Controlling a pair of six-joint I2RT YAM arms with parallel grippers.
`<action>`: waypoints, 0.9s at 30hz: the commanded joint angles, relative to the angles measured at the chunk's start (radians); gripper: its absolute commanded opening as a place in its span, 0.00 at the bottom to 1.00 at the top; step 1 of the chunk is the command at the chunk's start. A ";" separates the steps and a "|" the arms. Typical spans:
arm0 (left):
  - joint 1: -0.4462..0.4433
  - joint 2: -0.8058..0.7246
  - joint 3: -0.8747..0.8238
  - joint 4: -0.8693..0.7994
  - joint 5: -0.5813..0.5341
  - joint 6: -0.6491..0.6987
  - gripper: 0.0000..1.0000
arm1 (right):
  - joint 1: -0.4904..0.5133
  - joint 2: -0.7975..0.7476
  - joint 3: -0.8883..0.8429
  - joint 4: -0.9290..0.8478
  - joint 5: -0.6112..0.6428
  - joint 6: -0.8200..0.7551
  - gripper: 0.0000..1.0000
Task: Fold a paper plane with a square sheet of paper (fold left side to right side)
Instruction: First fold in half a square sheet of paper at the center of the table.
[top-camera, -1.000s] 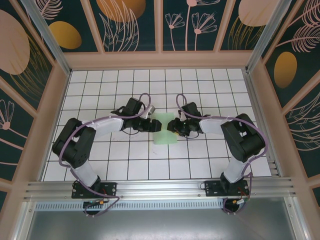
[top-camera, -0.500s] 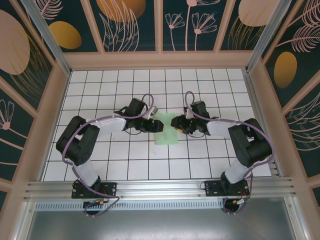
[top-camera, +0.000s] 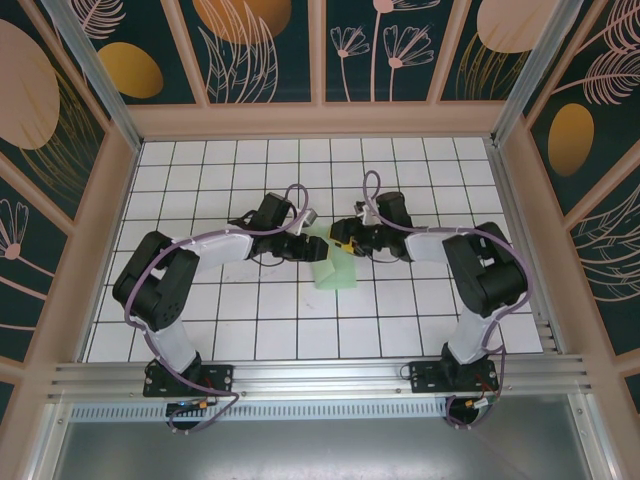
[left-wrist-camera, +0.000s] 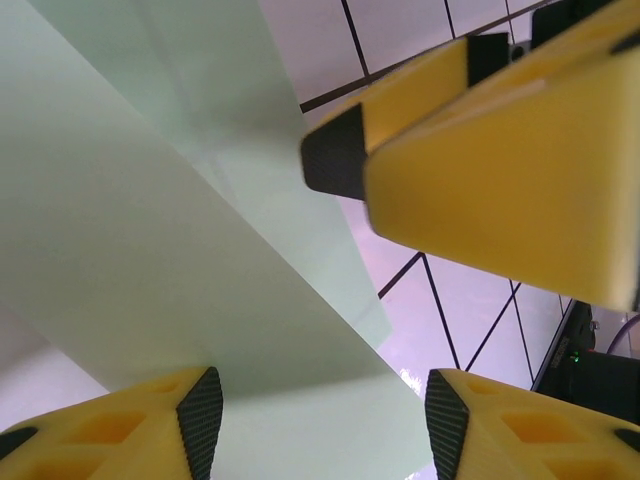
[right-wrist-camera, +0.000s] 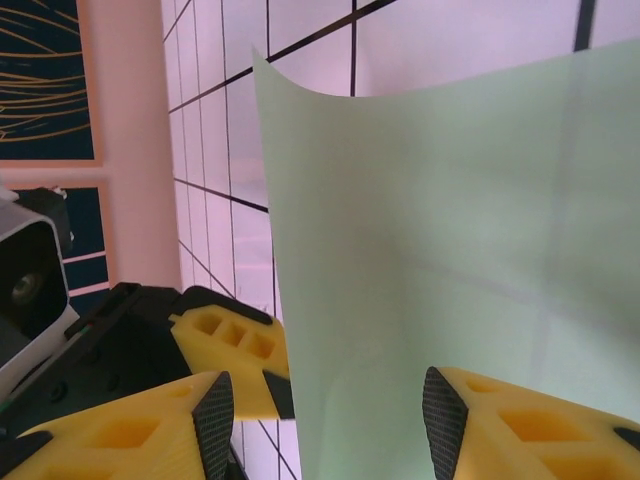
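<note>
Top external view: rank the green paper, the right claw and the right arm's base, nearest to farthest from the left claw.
1. green paper, right at the left claw, in the centre.
2. right claw, just to the right, across the paper.
3. right arm's base, at the near edge, right side.

The pale green sheet of paper (left-wrist-camera: 150, 230) slants between the left gripper's (left-wrist-camera: 320, 420) parted jaws, above white grid tiles (left-wrist-camera: 470, 310).

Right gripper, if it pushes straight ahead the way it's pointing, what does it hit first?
Most likely the thin pale mint-green paper sheet, which curves up between the right gripper's open fingers; depth is unclear.
</note>
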 joint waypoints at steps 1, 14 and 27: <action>-0.009 0.008 0.018 0.011 0.019 -0.002 0.58 | -0.004 0.044 0.053 0.060 -0.061 0.020 0.56; -0.015 0.013 0.018 0.014 0.027 0.007 0.57 | 0.035 0.149 0.143 0.026 -0.086 0.006 0.52; -0.015 -0.029 0.016 0.001 -0.028 0.013 0.61 | 0.029 0.103 0.161 -0.103 -0.018 -0.081 0.01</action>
